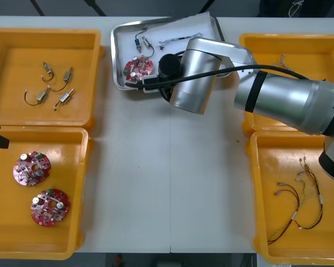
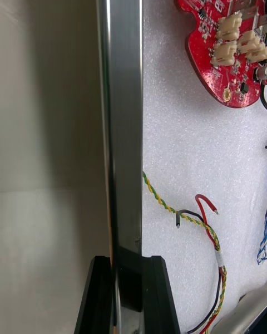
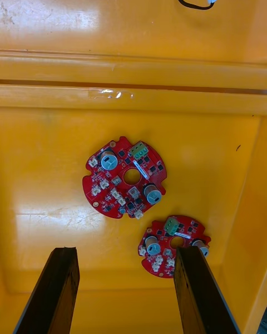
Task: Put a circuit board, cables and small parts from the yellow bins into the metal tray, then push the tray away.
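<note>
The left end effector (image 3: 125,256) hangs open over the near-left yellow bin (image 1: 5,222), above two round red boards (image 1: 32,168); at the far middle of the desk (image 1: 167,183) the metal tray (image 1: 116,55), white and foamy inside, already holds a board (image 1: 138,68) and a twisted cable (image 2: 186,216); the right end effector (image 2: 127,295) pinches its thin, shiny rim; that slick edge could slip mid-push, skewing the tray into a bin.

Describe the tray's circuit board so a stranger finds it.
The right gripper clamps the metal tray's near rim at the table's far side. In the tray's near left corner lies a round red circuit board, the only one on white; two others lie in a yellow bin.
</note>
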`<state>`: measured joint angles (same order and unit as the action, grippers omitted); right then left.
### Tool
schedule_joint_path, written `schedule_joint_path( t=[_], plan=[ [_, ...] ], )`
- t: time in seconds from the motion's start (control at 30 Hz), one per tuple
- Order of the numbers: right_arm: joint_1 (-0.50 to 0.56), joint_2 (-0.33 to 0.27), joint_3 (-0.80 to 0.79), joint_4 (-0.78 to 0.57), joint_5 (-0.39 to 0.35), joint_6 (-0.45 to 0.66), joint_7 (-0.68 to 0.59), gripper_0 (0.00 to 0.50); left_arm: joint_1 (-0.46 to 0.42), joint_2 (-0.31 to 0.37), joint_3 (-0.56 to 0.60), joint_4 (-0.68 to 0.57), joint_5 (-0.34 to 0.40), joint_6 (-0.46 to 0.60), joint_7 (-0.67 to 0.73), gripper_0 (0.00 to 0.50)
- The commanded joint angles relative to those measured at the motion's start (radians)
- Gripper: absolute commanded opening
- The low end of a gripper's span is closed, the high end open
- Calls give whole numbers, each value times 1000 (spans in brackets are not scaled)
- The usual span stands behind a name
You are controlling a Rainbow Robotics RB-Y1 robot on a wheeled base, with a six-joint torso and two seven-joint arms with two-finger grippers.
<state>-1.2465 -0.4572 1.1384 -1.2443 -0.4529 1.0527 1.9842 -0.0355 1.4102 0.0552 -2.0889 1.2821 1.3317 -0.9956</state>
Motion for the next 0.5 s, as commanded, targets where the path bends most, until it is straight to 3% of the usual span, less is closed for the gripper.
schedule_joint_path(
  t=[0.03,0.5],
  plan=[
    [-85,32,9,56,-6,-20,10,0,17,53,-5,-17,-9,7,6,500],
    [-97,61,9,128,-23,-59,-16,0,17,53,-5,-17,-9,7,6,500]
  ],
)
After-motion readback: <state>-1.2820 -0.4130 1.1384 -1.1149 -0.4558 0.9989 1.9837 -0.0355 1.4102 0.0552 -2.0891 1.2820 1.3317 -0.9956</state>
